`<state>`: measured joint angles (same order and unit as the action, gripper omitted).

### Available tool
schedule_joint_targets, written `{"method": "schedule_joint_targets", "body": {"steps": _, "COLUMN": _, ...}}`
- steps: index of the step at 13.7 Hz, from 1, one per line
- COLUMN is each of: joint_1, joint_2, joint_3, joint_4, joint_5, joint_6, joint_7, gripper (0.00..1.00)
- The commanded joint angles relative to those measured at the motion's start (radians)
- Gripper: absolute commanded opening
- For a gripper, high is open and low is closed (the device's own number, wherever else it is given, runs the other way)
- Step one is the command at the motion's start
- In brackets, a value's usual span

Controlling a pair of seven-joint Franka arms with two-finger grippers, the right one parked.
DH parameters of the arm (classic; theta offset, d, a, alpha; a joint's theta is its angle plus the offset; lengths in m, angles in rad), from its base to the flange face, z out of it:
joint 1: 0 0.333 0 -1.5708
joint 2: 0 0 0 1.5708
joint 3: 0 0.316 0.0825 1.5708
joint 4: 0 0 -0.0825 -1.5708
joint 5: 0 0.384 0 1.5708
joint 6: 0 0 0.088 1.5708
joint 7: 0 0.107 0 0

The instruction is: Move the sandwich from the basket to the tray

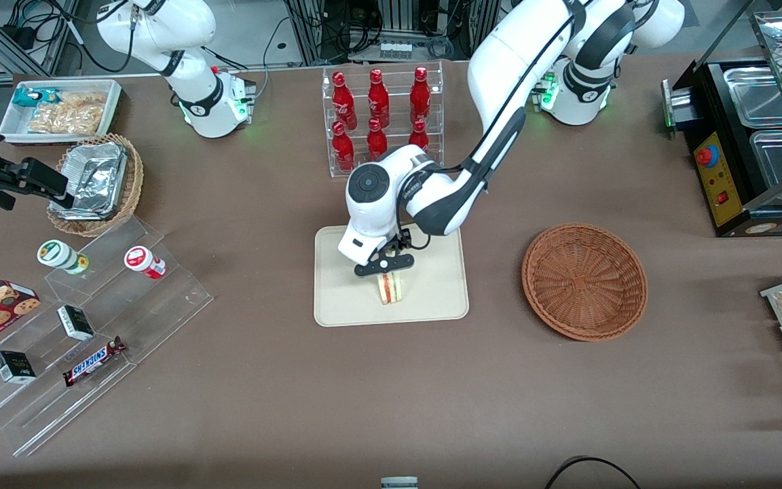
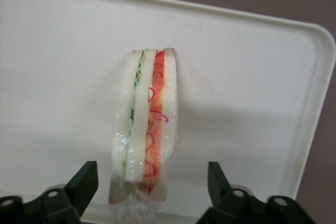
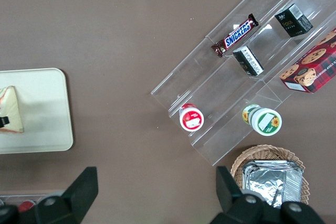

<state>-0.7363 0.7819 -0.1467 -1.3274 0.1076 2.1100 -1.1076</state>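
The sandwich (image 1: 391,288) (image 2: 147,124) stands on edge in clear wrap on the cream tray (image 1: 432,299) (image 2: 252,77), in the half nearer the front camera. My left gripper (image 1: 387,266) (image 2: 151,179) hangs just above it and is open, with a black finger on each side of the sandwich and a visible gap to both. The reddish-brown basket (image 1: 584,282) lies beside the tray toward the working arm's end of the table and holds nothing. In the right wrist view the sandwich (image 3: 10,109) shows on the tray (image 3: 42,119).
A clear rack of red bottles (image 1: 381,119) stands farther from the front camera than the tray. Toward the parked arm's end are a tan basket with foil containers (image 1: 96,183), a stepped acrylic shelf with snacks (image 1: 85,326) and a white snack tray (image 1: 62,109). A food warmer (image 1: 751,142) stands at the working arm's end.
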Motion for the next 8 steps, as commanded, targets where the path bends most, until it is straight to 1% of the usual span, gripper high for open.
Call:
{"method": "schedule_joint_targets", "body": {"steps": 1, "joint_1": 0.032, "joint_2": -0.084, "joint_3": 0.007, "joint_4": -0.012, "joint_5": 0.011, "joint_6": -0.074, "joint_7": -0.003, "gripper": 1.0}}
{"method": "schedule_joint_targets", "body": {"steps": 2, "joint_1": 0.044, "joint_2": -0.105, "joint_3": 0.007, "joint_4": -0.022, "joint_5": 0.009, "joint_6": -0.097, "joint_7": -0.003, "gripper": 1.0}}
{"method": "schedule_joint_targets", "body": {"steps": 4, "joint_1": 0.11, "joint_2": -0.157, "joint_3": 0.004, "joint_4": -0.048, "joint_5": 0.004, "joint_6": -0.16, "joint_7": 0.008, "gripper": 1.0}}
{"method": "schedule_joint_targets", "body": {"steps": 5, "joint_1": 0.127, "joint_2": -0.191, "joint_3": 0.003, "joint_4": -0.088, "joint_5": 0.001, "joint_6": -0.172, "joint_7": 0.029, "gripper": 1.0}}
{"method": "schedule_joint_targets", "body": {"steps": 6, "joint_1": 0.144, "joint_2": -0.24, "joint_3": 0.003, "joint_4": -0.154, "joint_5": -0.023, "joint_6": -0.167, "joint_7": 0.064, "gripper": 1.0}}
{"method": "schedule_joint_targets", "body": {"steps": 7, "joint_1": 0.176, "joint_2": -0.286, "joint_3": 0.004, "joint_4": -0.215, "joint_5": -0.04, "joint_6": -0.163, "joint_7": 0.118, "gripper": 1.0}}
{"method": "schedule_joint_targets", "body": {"steps": 8, "joint_1": 0.21, "joint_2": -0.323, "joint_3": 0.003, "joint_4": -0.261, "joint_5": -0.042, "joint_6": -0.165, "joint_7": 0.18, "gripper": 1.0}}
